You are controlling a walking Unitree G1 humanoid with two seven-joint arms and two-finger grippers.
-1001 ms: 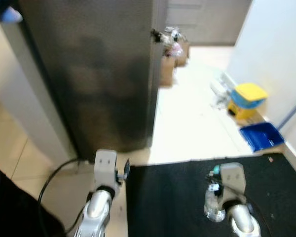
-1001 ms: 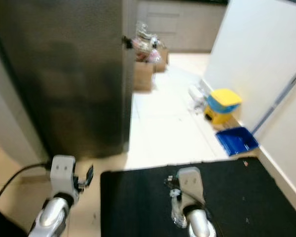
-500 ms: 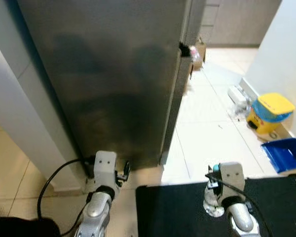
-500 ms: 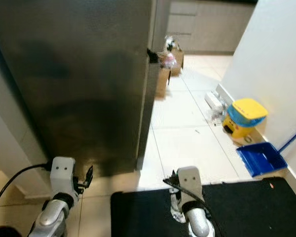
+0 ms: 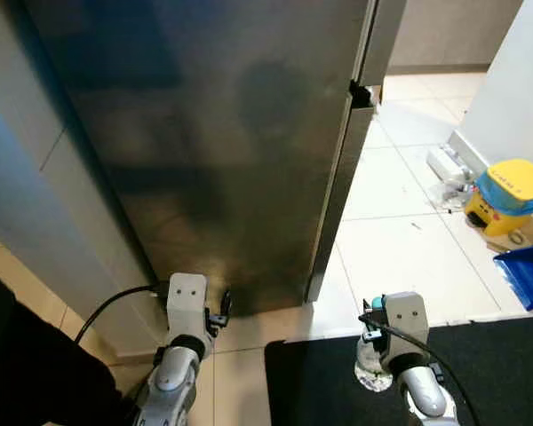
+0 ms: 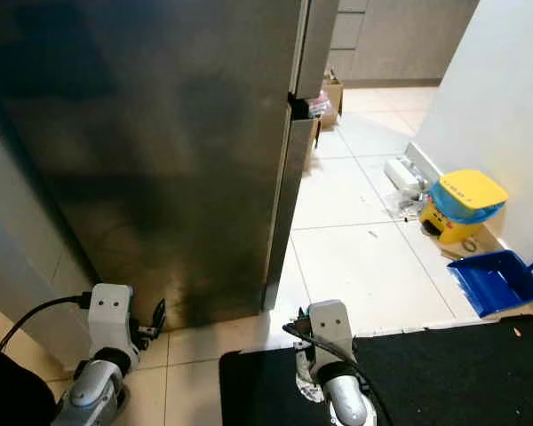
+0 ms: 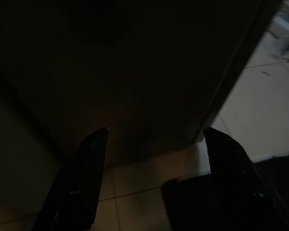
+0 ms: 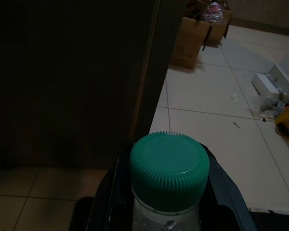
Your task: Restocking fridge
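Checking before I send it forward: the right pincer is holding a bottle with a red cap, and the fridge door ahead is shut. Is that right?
Not quite. The cap on the bottle in the right pincer is green, not red; the right wrist view shows it plainly. The rest stands: the right pincer holds the bottle, and the fridge door ahead is shut.

Head views were bright and fairly sharp; wrist views were dim, with daylit floor at upper right.
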